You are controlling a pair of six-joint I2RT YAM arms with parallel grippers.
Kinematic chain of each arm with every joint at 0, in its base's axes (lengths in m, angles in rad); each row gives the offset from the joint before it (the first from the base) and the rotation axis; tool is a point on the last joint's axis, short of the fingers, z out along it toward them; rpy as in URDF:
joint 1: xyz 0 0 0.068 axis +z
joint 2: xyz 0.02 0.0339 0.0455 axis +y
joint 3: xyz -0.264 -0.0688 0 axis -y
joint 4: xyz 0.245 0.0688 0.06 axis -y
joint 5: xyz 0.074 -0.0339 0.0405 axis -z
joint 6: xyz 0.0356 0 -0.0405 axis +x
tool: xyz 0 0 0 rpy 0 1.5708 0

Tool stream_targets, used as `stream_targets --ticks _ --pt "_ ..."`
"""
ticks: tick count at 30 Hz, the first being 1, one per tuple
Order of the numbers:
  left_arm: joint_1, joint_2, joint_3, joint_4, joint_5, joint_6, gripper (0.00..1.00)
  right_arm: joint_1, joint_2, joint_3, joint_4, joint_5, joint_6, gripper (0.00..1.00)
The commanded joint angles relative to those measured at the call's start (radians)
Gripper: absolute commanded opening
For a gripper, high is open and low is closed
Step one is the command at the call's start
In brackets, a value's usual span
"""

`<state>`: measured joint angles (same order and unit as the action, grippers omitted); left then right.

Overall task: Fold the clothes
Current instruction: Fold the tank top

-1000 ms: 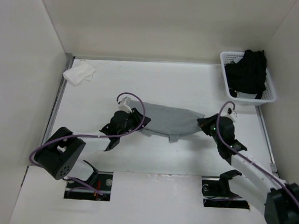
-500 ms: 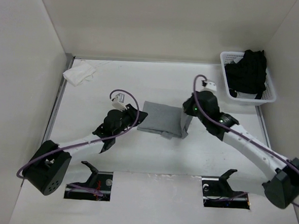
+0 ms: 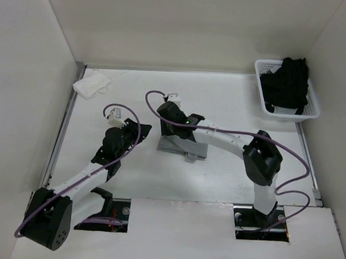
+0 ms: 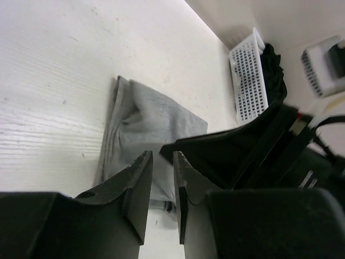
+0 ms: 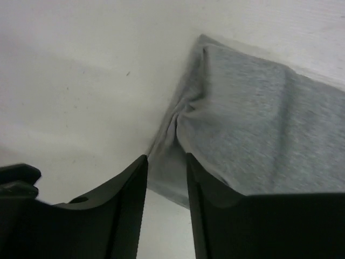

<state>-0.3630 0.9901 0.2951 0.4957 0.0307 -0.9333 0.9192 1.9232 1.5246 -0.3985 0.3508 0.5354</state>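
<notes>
The right jaws (image 5: pixel 166 159) stand apart with a clear gap. Nothing is clamped between them. Through the gap shows the edge of the light grey tank top (image 5: pixel 259 118), and just past the fingertips (image 5: pixel 137 178) the fabric is gathered into a small pucker at that edge. The right wrist view does not show whether the tips touch the cloth.

The left jaws (image 4: pixel 161 156) are parted only narrowly and are empty. They point toward the tank top from its left side, with bare tabletop (image 3: pixel 222 97) between them and the fabric.

The tank top lies flat on the tabletop as a compact, folded, roughly rectangular bundle, about midway between the side walls. Layered edges run along its left end. A small bit of fabric sticks out along its near edge.

In the top view the right gripper sits over the far left corner of the tank top. The right arm reaches across the garment from the right, hiding part of its far edge. The left arm stretches up from its base and ends just short of the tank top's left end.

Well to the right of the tank top and farther back is a white plastic basket (image 3: pixel 288 117) holding a black garment (image 3: pixel 288 84). Well to its left, near the far left corner of the tabletop, lies a small crumpled white cloth (image 3: pixel 92 84).
</notes>
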Motion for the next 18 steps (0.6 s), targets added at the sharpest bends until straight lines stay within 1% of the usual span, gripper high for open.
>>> stream_targets --ticks 1,4,5,6,8,10,11,14,18 --pt "0.025 -0.036 0.004 -0.008 0.015 -0.01 0.21 0.04 -0.012 0.074 -0.005 0.001 0.005 0.44" --pt "0.002 -0.015 0.032 -0.005 0.005 -0.012 0.21 0.04 -0.117 -0.019 0.076 -0.007 0.02 0.45" --pt "-0.015 0.002 0.042 0.003 0.002 -0.012 0.21 0.036 -0.163 -0.076 0.119 -0.009 0.024 0.43" --pt "-0.036 0.022 0.053 0.009 -0.009 -0.01 0.21 0.019 -0.206 -0.136 0.165 -0.012 0.032 0.4" --pt "-0.09 0.079 0.075 0.044 -0.038 -0.01 0.21 -0.025 -0.269 -0.246 0.246 -0.036 0.054 0.27" --pt "-0.148 0.157 0.111 0.081 -0.051 -0.009 0.21 -0.082 -0.3 -0.341 0.327 -0.105 0.101 0.13" --pt "-0.171 0.198 0.134 0.095 -0.054 -0.007 0.21 -0.105 -0.302 -0.377 0.366 -0.151 0.125 0.1" --pt "-0.216 0.304 0.177 0.138 -0.064 -0.018 0.21 -0.135 -0.267 -0.461 0.493 -0.245 0.175 0.07" --pt "-0.231 0.401 0.197 0.141 -0.084 -0.03 0.2 -0.151 -0.224 -0.529 0.613 -0.259 0.212 0.06"
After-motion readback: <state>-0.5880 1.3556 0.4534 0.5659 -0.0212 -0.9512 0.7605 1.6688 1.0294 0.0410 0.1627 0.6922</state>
